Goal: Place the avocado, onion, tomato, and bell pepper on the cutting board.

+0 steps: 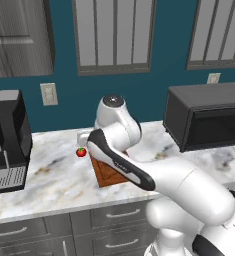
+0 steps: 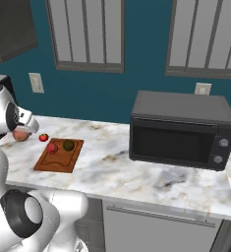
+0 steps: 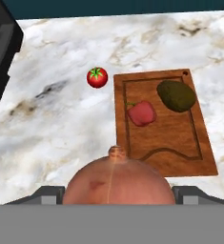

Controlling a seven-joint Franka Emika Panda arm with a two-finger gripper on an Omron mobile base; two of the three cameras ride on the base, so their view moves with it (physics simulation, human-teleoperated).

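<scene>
Two items on the cutting board (image 3: 180,147) — bell pepper (image 3: 142,113), avocado (image 3: 176,96) — tomato (image 3: 97,77) beside it, jaws gripping the onion (image 3: 118,183).

My two base cameras share the reddish-brown wooden cutting board (image 2: 58,155); my hand camera looks steeply down, close above it.

Grained wooden cutting board (image 3: 180,147) (matt) on polished, veined marble counter (image 3: 51,128); dull-skinned avocado (image 3: 176,96).

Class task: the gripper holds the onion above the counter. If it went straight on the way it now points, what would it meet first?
Probably the marble counter just left of the cutting board, with the onion touching down first; depth is unclear, so it might catch the board's edge.
</scene>
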